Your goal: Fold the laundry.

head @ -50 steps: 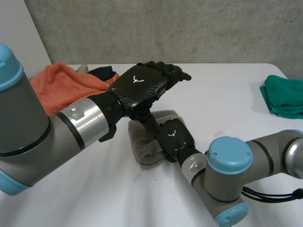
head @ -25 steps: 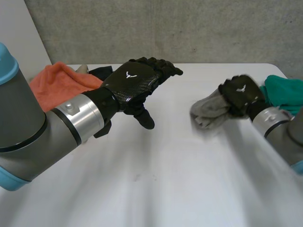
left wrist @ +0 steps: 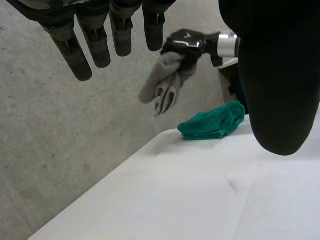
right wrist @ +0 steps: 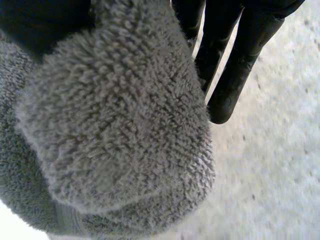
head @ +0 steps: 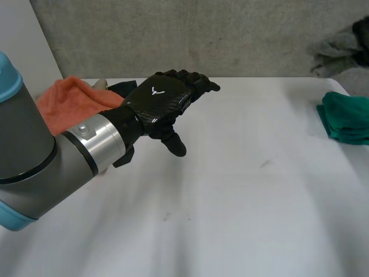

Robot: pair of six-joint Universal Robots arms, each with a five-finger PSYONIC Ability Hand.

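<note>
My right hand [left wrist: 187,42] is shut on a folded grey towel [left wrist: 162,85] and holds it high in the air, above the far right end of the table. The towel [head: 340,49] hangs under that hand [head: 363,26], above a folded green cloth [head: 346,118]. In the right wrist view the fluffy towel [right wrist: 110,125] bulges from my palm, with my fingers [right wrist: 240,60] reaching past it. My left hand [head: 158,101] hovers open over the table's middle left, fingers [left wrist: 97,45] straight and holding nothing.
An orange cloth [head: 72,101] and a black cloth [head: 124,88] lie heaped at the table's far left. The green cloth [left wrist: 212,122] sits at the right edge of the white table [head: 230,202]. A concrete wall stands behind.
My right hand has picked the grey towel up from the middle of the table and swung it right and upward. The left hand has barely moved.
</note>
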